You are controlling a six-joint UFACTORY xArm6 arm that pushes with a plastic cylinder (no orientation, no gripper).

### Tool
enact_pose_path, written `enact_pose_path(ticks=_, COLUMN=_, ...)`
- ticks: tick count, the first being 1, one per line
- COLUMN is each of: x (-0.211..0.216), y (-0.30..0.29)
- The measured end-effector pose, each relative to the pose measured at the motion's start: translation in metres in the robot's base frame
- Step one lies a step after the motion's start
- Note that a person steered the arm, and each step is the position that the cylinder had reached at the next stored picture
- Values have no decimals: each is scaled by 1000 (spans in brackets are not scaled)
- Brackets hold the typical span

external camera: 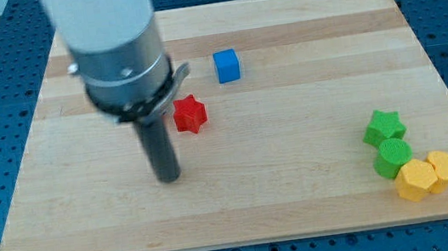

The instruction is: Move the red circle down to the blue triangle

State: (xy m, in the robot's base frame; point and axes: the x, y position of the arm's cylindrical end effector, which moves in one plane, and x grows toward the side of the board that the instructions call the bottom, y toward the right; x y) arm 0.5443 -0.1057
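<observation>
Only star-shaped red block (190, 114) visible; my tip (169, 178) below-left, apart; blue triangle unseen, arm hides board.

— What stands near my tip (169, 178)?

— Just the red star block (190, 114) and blue cube (226, 65) up-right of it. Green star (384, 127), green cylinder (392, 158) and two yellow blocks (427, 176) crowd the wooden board's (301, 193) lower right — open wood between.
</observation>
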Motion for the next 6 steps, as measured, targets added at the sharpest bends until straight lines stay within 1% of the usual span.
enact_pose_path(ticks=1, x=11, y=-23)
enact_pose_path(ticks=2, x=-80, y=-32)
enact_pose_path(ticks=3, x=-110, y=-36)
enact_pose_path(ticks=5, x=-116, y=-43)
enact_pose_path(ticks=6, x=-125, y=-1)
